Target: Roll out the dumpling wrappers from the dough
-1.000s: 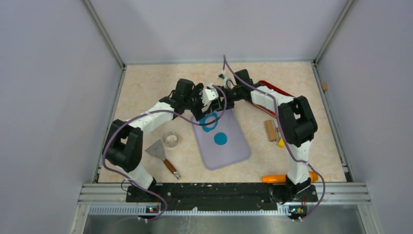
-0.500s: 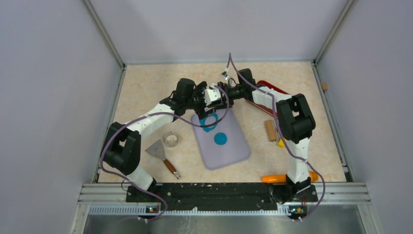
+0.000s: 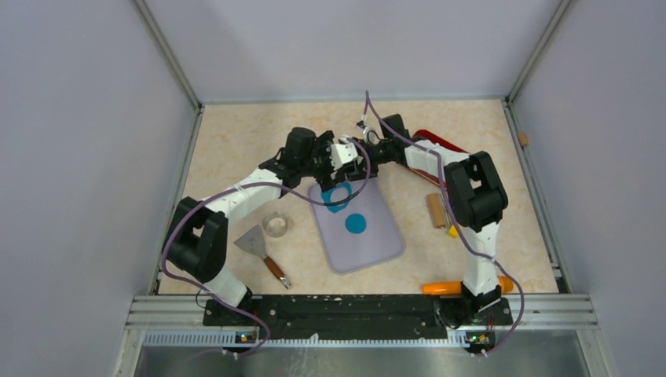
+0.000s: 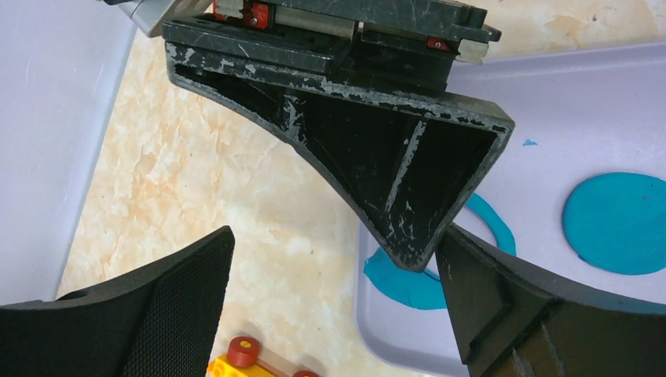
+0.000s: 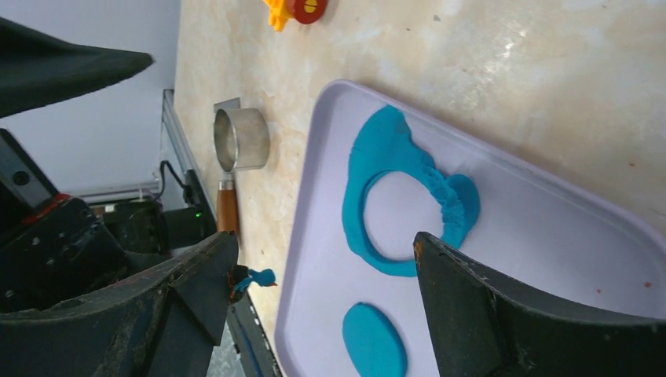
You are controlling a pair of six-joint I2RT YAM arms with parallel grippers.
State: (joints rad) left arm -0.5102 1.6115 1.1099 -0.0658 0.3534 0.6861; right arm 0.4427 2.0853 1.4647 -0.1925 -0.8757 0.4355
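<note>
You have both arms meeting over the far end of the lavender mat (image 3: 377, 243), which lies on the marbled table (image 3: 236, 149) between them. Your left gripper (image 4: 334, 236) is spread wide with nothing between its fingers. Your right gripper (image 5: 326, 236) is spread too and grips nothing, though a small scrap of teal putty (image 5: 255, 277) clings to the tip of one of its fingers. The dough (image 5: 377, 157) lies at the far left corner of the mat as a flattened teal patch with a round hole through it, so it reads as a ring, bunched thicker on one side. In the left wrist view one finger of the right gripper points down with its tip just at the ring's rim; you cannot tell whether it touches. One dumpling wrapper (image 3: 356, 224), a flat teal disc, rests near the middle of the mat, apart from the ring and on its near side. Left of the mat sit a round metal cutter (image 3: 275, 225) and, just nearer, a scraper (image 3: 255, 242) with a wooden handle. Right of the mat the tan wooden roller (image 3: 434, 210) lies beside the right arm, with a yellow toy piece (image 3: 453, 230) just by it. Any lettering on these things is too small to read
</note>
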